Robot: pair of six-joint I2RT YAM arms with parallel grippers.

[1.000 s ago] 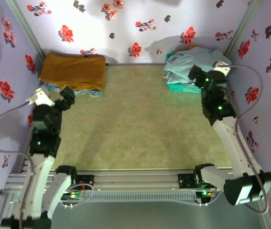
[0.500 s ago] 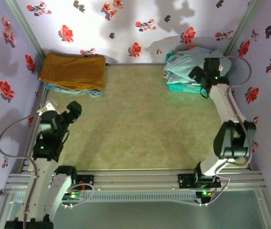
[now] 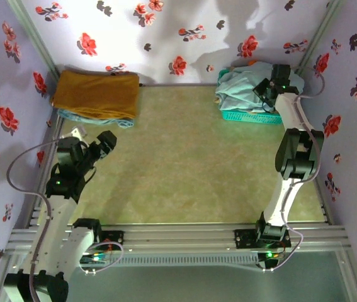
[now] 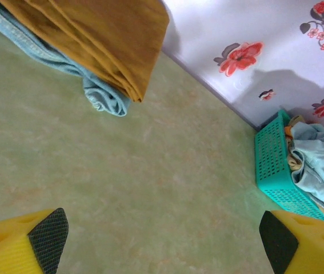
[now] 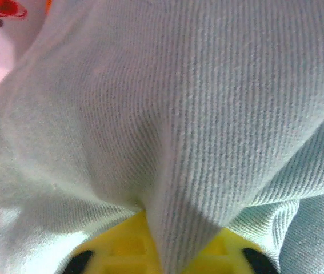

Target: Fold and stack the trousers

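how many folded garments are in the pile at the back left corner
2 visible: a mustard-brown cloth on top and a pale blue garment beneath it, its edge sticking out along the near side. More could be hidden underneath.

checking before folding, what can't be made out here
- right wrist: right gripper fingertips, cut off by the bottom edge and covered by pale blue-grey trousers
- top external: contents of teal plastic basket, under the trousers heap
- top external: light blue garment, mostly under mustard-brown folded cloth
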